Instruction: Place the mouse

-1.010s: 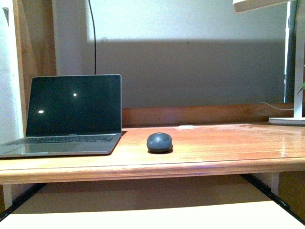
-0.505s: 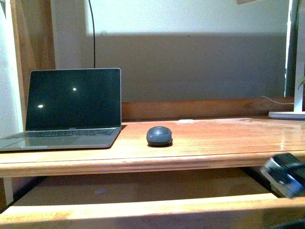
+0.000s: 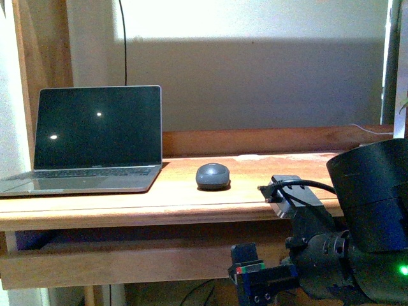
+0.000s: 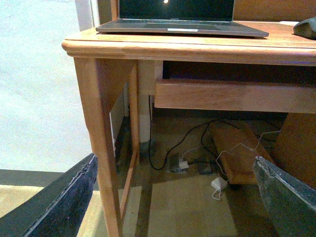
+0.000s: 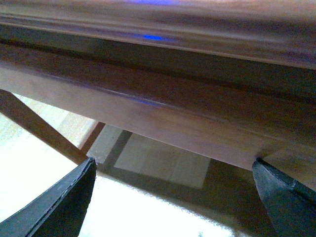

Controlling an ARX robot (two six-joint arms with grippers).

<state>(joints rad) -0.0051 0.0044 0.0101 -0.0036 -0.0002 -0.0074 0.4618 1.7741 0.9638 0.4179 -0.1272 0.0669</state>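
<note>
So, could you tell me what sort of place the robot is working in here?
Probably a home or office workstation: a wooden desk carries an open laptop and the mouse, with cables and a charger on the floor beneath.

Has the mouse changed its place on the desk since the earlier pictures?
No. The mouse sits at the same spot on the desk, right of the laptop; only the camera view shifted.

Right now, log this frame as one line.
mouse: on desk, right of laptop, untouched | right gripper: open, below desk edge | left gripper: open
</note>
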